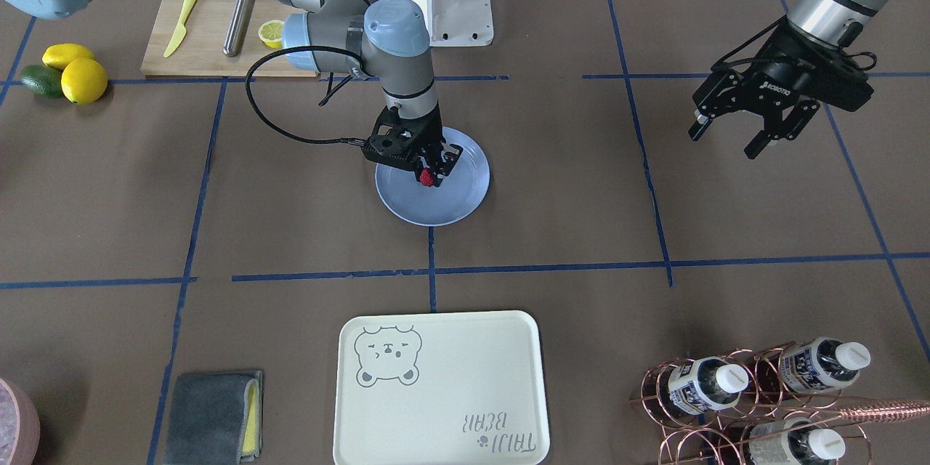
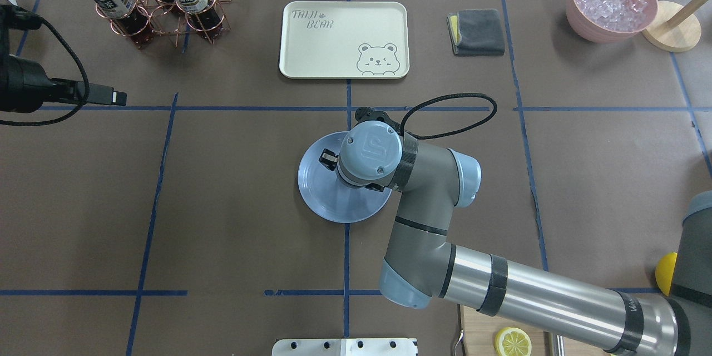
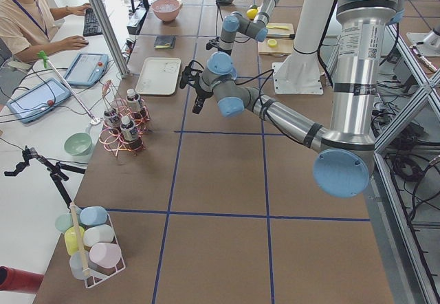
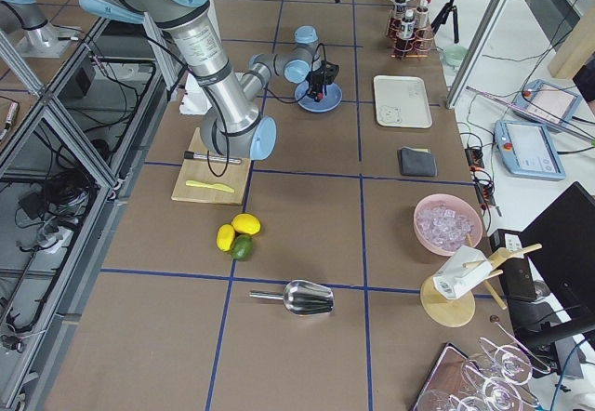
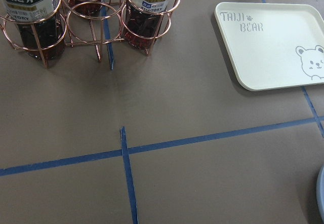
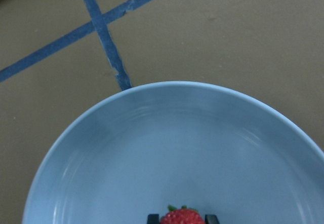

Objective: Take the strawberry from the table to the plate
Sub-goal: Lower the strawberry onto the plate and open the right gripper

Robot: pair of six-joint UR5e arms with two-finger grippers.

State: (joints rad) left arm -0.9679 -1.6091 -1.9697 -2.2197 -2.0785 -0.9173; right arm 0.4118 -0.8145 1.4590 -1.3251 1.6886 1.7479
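The small red strawberry [image 1: 426,176] sits between the fingers of my right gripper [image 1: 431,174], which is opening around it just over the middle of the light-blue plate [image 1: 465,203]. In the right wrist view the strawberry [image 6: 182,217] shows at the bottom edge between two dark fingertips, over the plate [image 6: 177,148]. From overhead, the right wrist hides the berry and only the plate [image 2: 328,200] shows. My left gripper [image 1: 726,142] hangs open and empty above the brown-paper table [image 1: 581,196], far from the plate.
A cream bear tray [image 1: 436,392], a copper rack of bottles [image 1: 763,392] and a grey cloth [image 1: 211,414] lie along the operators' side. Lemons and an avocado [image 1: 65,73] sit beside the cutting board [image 1: 211,36]. A pink bowl of ice [image 2: 612,8] stands far right.
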